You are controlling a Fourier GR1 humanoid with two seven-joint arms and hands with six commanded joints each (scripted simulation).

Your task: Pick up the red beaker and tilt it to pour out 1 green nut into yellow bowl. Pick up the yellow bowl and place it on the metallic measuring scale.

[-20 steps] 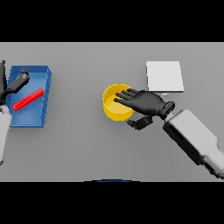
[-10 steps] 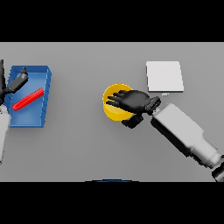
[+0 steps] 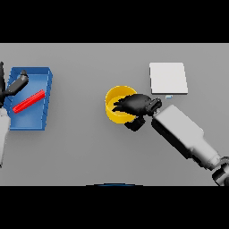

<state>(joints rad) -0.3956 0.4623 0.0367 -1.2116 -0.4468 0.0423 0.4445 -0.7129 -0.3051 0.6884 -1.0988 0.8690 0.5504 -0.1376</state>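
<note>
Yellow bowl (image 3: 117, 105) sits mid-counter, left of the metallic scale (image 3: 167, 78); my right hand (image 3: 136, 106) curls over its right rim, seemingly gripping it. I judge this the bowl pickup; next I lift and carry right.

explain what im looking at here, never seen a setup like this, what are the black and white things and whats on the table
This is one view, taken from a humanoid robot's head, looking down at a grey table. The white and grey shapes are its arms, and each ends in a dark hand. The right hand reaches in from the lower right and sits over the right rim of a yellow bowl, fingers curled at the rim as if gripping it, though the bowl looks to be on the table. The left hand shows at the left edge, over a blue tray that holds a red beaker lying on its side. The pale square at upper right is the scale, with nothing on it yet.
</note>
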